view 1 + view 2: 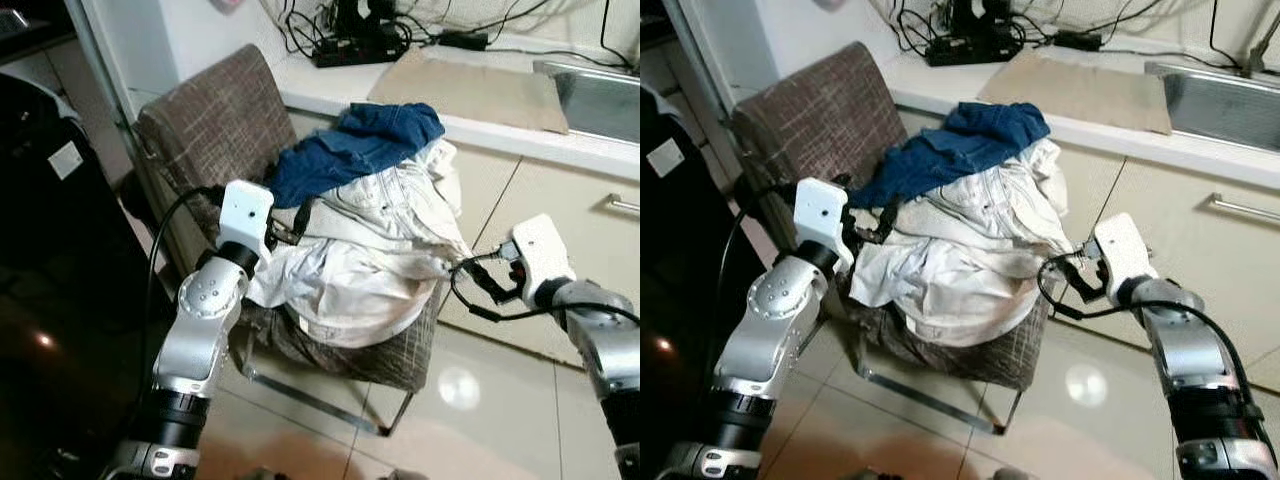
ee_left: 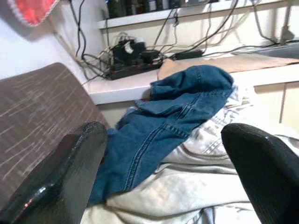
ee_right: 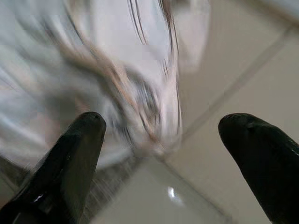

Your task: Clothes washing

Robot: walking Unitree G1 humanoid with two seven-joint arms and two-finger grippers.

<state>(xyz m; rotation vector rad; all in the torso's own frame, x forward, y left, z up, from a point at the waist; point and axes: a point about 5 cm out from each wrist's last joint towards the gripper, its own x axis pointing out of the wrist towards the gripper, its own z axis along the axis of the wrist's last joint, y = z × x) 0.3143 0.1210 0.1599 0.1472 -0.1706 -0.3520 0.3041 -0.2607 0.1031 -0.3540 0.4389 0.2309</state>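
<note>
On the brown woven chair (image 1: 215, 120) lies a heap of white clothes (image 1: 370, 265) with blue jeans (image 1: 350, 150) on its far side, the left gripper (image 2: 163, 154) at its left and the right gripper (image 3: 161, 144) at its right, both spread wide and empty.

1. White clothes (image 1: 345, 265) — a crumpled heap of pale, creased fabric piled on the seat of a brown woven chair (image 1: 215, 115), spilling over the seat's near and right edges.
2. Blue denim garment (image 1: 355, 150) — rumpled, lying on top of the white heap at its far side, its left end trailing down towards the chair back.
</note>
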